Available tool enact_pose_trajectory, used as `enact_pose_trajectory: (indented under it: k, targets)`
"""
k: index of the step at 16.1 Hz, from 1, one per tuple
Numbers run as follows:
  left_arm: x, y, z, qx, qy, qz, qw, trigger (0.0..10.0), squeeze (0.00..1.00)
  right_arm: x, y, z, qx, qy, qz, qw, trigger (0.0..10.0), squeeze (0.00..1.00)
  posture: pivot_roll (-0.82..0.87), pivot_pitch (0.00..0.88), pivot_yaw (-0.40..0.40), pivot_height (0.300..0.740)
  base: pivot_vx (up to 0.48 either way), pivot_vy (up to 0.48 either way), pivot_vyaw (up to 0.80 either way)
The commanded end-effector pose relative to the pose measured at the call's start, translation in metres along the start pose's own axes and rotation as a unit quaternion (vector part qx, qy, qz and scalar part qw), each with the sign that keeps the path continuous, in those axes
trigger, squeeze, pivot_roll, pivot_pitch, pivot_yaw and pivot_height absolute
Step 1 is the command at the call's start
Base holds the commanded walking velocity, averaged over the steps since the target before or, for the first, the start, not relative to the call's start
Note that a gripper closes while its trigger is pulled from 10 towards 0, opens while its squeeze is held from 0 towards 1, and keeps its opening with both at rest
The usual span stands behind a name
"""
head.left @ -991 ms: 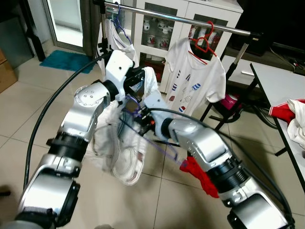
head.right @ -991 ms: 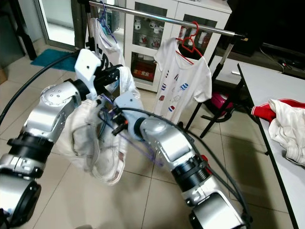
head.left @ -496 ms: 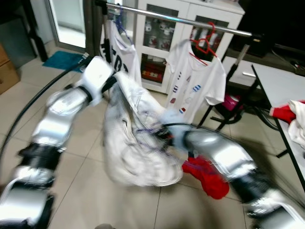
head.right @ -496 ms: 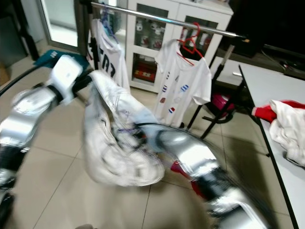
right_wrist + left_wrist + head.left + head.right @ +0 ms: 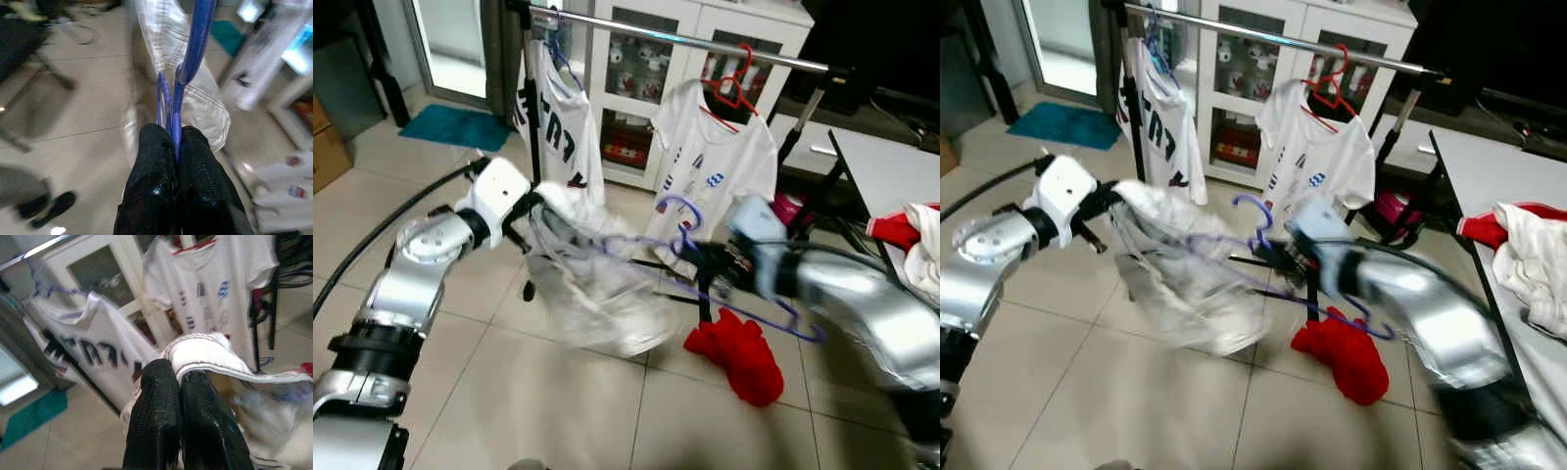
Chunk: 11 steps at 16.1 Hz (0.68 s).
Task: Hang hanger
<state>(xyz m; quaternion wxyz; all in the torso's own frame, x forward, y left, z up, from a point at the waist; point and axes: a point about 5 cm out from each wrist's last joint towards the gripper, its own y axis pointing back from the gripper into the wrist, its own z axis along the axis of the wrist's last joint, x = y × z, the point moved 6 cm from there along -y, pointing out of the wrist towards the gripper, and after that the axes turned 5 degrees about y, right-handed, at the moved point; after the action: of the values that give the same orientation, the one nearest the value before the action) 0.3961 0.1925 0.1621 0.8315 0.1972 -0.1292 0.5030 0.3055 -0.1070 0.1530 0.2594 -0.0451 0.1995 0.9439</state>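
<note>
L hand (image 5: 180, 382) is closed on a fold of the white garment (image 5: 597, 294), gripping the cloth's edge between both fingers, out in front of the rail's L end. The garment sags from that grip and stretches across to the purple hanger (image 5: 705, 269), which is partly threaded into it; cloth is motion-blurred. R hand (image 5: 175, 147) is pinched shut on the hanger's thin wire just below the hook, w/ the hook standing up above the fingers and the hanger's long bar running down-right past the arm. Hanger is held in mid-air, below and in front of the clothes rail (image 5: 705, 44), not on it. On the rail: a lettered white shirt (image 5: 553, 122) at L, a patterned white tee (image 5: 715, 162) on a red hanger (image 5: 734, 93). Red cloth (image 5: 736, 354) lies on the floor under the R arm. At far R, a worktop (image 5: 891, 171) w/ clothes.
</note>
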Motion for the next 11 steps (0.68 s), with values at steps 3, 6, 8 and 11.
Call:
enact_pose_trajectory:
  k: [3,6,8,11]
  targets:
    - [0.036,0.013,-0.001,-0.018,0.052,0.088,0.995,0.0,0.0,0.005,0.025,0.005,-0.029,-0.021,0.03,0.999,0.0,0.0,-0.07,0.0,-0.111,0.74,0.0,0.0,0.0]
    - [0.025,0.028,-0.02,-0.03,0.167,0.1,0.98,0.0,0.0,-0.006,0.039,-0.015,-0.046,-0.108,-0.06,0.991,0.0,0.0,-0.09,0.0,-0.097,0.74,0.0,0.0,0.0]
    - [-0.001,0.032,-0.023,-0.047,0.209,0.076,0.974,0.0,0.0,-0.005,0.031,-0.026,-0.062,-0.157,-0.128,0.977,0.0,0.0,-0.1,0.0,-0.091,0.74,0.0,0.0,0.0]
    - [-0.047,0.032,-0.034,-0.04,0.25,0.062,0.966,10.0,0.0,0.001,0.002,-0.046,-0.096,-0.259,-0.264,0.924,10.0,0.0,-0.09,0.0,-0.085,0.74,0.0,0.0,0.0]
